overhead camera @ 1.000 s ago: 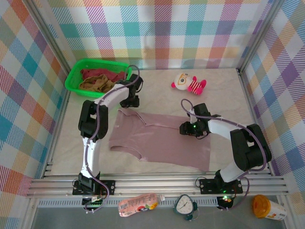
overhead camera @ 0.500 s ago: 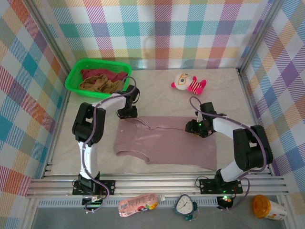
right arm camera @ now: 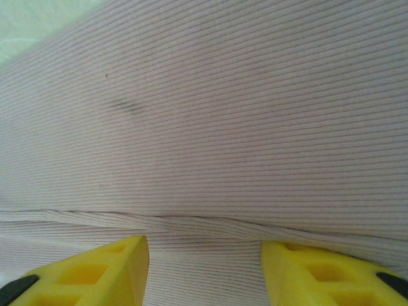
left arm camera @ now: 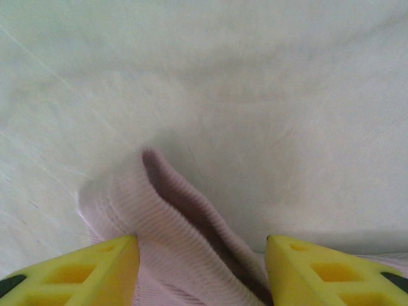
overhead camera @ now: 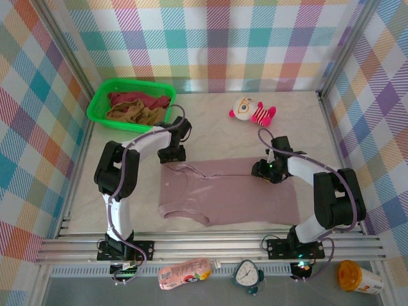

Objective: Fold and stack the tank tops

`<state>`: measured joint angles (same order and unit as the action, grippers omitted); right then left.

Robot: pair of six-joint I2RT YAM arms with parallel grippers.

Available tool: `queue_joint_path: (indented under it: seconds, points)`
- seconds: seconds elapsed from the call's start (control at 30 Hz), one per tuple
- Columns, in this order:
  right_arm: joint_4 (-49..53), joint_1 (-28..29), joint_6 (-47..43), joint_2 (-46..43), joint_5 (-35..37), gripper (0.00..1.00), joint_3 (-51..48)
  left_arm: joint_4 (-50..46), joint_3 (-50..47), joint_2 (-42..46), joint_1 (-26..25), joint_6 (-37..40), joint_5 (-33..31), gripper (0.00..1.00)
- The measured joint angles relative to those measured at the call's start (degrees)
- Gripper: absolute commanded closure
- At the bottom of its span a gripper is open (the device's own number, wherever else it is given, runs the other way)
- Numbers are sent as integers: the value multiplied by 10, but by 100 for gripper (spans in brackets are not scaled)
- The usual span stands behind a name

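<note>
The step in hand was judged to be laying the mauve-pink tank top point(overhead camera: 229, 191) out flat before its first fold. It lay spread on the worktop point(overhead camera: 210, 121) on the near side of the green basket point(overhead camera: 95, 111), running away from the basket. The tan-brown tank top point(overhead camera: 131, 113) and the maroon tank top point(overhead camera: 134, 97) lay bunched inside the basket. The left jaws stood at the corner of the mauve-pink garment nearest the basket. They were parted around a raised ridge of strap cloth, with a shadowed gap on one side, so they were not clamping it. The right jaws stood over the garment's body, in from its far edge and short of the end farthest from the basket. They also stood apart, over ribbed cloth crossed by a fold line, and whether they nipped any cloth could not be determined. To do this step well, the edge between the two arms should be drawn evenly taut. The raised strap should be allowed to settle flat. Each arm should then lift straight up so that no cloth snags and wrinkles again. Both wrist views cut off the fingertips' contact with the cloth. The grippers covered the garment's far edge beneath them. It was hard to make out whether the fold line marked a doubled layer or only a hem.
</note>
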<state>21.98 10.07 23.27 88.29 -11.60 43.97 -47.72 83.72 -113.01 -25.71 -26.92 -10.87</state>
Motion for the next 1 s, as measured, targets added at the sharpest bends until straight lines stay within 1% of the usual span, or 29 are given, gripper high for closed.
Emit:
queue_joint_path:
  seconds: [0.17,0.3,0.47,0.57,0.67,0.77,0.87,0.97,1.0]
  points:
    - [4,0,-4,0,0,50,3,-9,46,-8,15,15,-21,50]
    - [7,0,-9,0,0,50,5,-19,69,-44,24,26,-20,53]
    - [8,0,-13,0,0,51,5,-26,72,-81,28,30,-7,61]
    - [8,0,-14,0,-2,51,5,-30,72,-85,28,34,-8,66]
    - [8,0,-15,0,-5,51,5,-32,72,-85,28,39,-7,69]
    - [8,0,-14,0,-7,51,5,-34,72,-85,28,40,-8,70]
    - [8,0,-15,0,-9,51,5,-37,72,-85,28,42,-8,66]
    - [8,0,-14,0,-11,51,5,-48,72,-84,28,45,-12,67]
    - [8,0,-14,0,-11,51,5,-50,72,-84,28,46,-13,69]
